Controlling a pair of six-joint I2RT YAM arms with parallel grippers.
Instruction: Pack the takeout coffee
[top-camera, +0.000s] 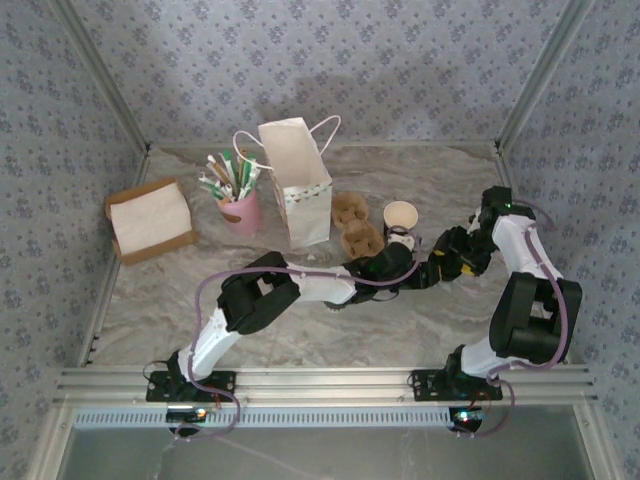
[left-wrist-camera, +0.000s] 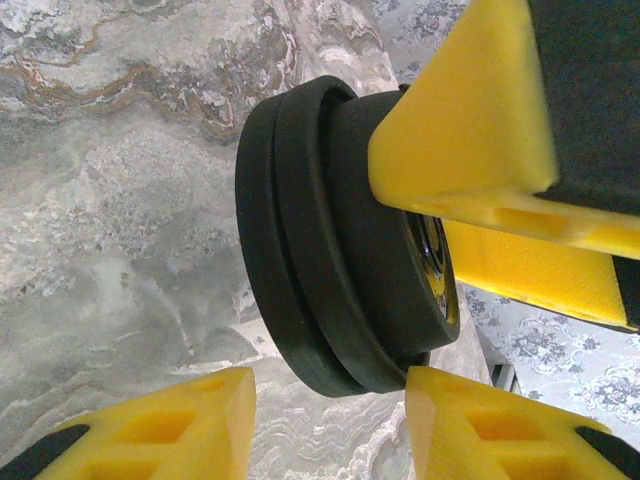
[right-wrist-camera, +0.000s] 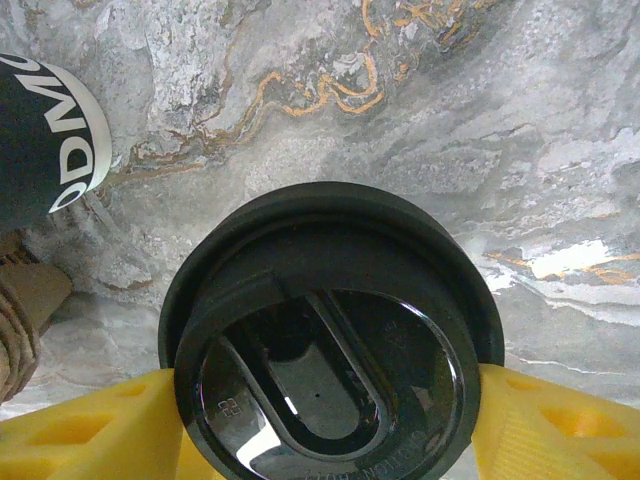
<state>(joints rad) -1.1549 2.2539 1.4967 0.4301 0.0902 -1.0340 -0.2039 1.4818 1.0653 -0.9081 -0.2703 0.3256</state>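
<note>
straws (top-camera: 230, 176) in pink cup (top-camera: 243, 213); right gripper (right-wrist-camera: 320, 400) grips lid (right-wrist-camera: 330, 330)

Left claw (left-wrist-camera: 328, 376) nose-to-nose with right claw (right-wrist-camera: 325, 374)

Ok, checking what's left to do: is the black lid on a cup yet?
Off. The black lid is pinched between the right fingers, bare marble behind it; the dark cup nearby stands open.
</note>
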